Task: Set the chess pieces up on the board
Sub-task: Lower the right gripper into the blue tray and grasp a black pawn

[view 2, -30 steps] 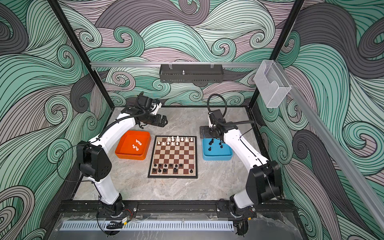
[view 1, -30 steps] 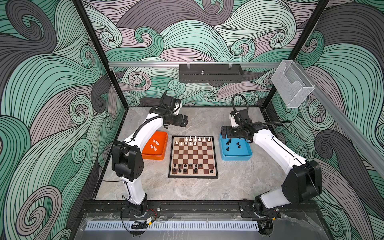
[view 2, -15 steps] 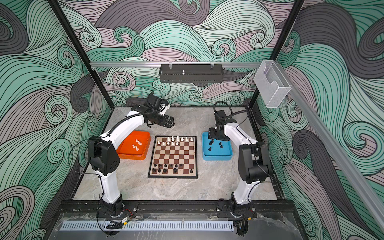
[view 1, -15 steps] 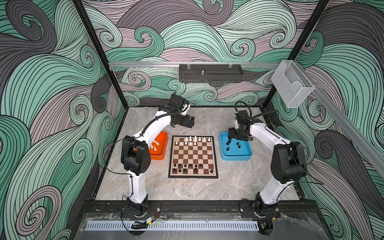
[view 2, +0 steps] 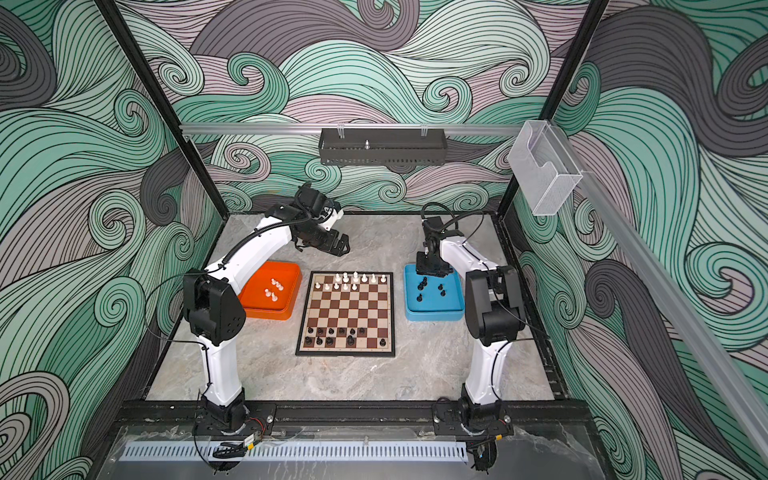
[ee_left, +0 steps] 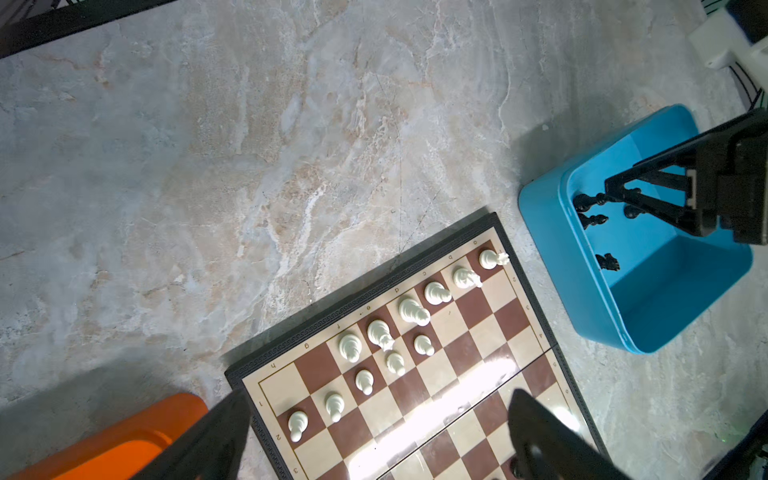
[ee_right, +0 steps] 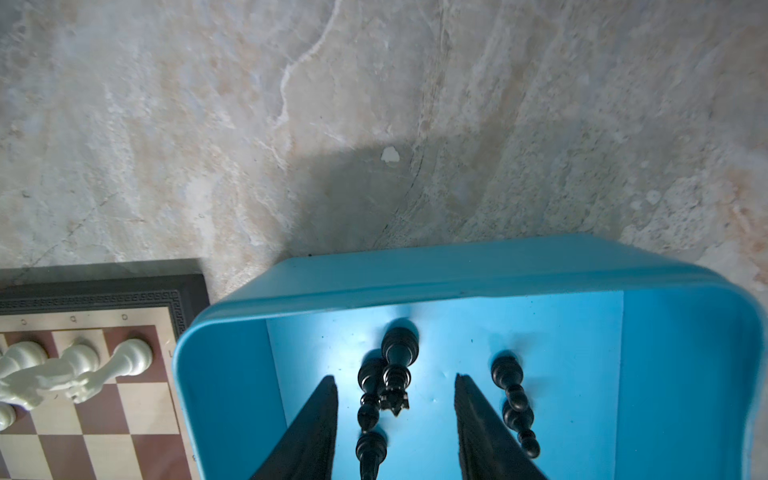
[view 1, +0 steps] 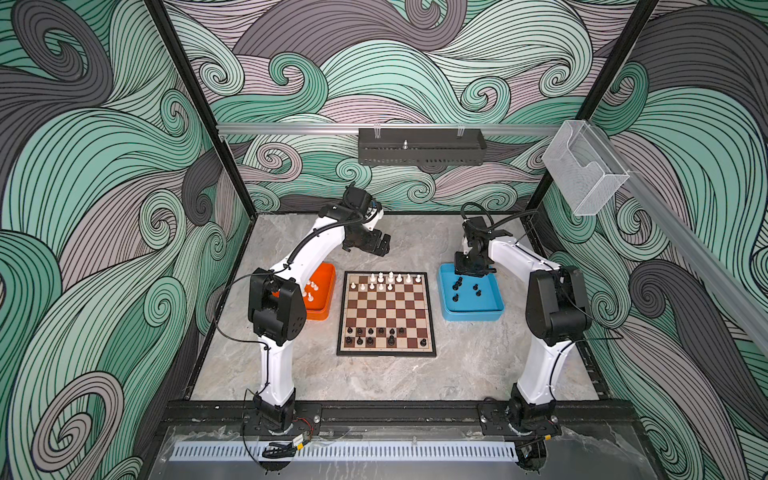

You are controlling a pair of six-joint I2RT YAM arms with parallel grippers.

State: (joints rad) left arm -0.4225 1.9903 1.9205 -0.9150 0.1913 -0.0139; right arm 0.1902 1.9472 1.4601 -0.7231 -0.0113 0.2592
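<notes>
Chess pieces [ee_right: 397, 361] in black, two lying tangled on the floor of the blue tray [ee_right: 415, 274], sit between the fingers [ee_right: 316, 428] of the right pincer [ee_right: 395, 377], whose jaws stand partly apart with a gap either side, gripping nothing yet. The step in hand looks like picking up a black man; next the jaws must pinch one alone, lift it over the wall and stand it in the part-filled near rows of the board [view 1: 386, 307]. The left pincer [view 1: 374, 245] hangs wide open and empty over the counter [view 1: 374, 382] beyond the board's far edge, near the orange tray [view 1: 322, 309] of white men [view 1: 311, 291]
</notes>
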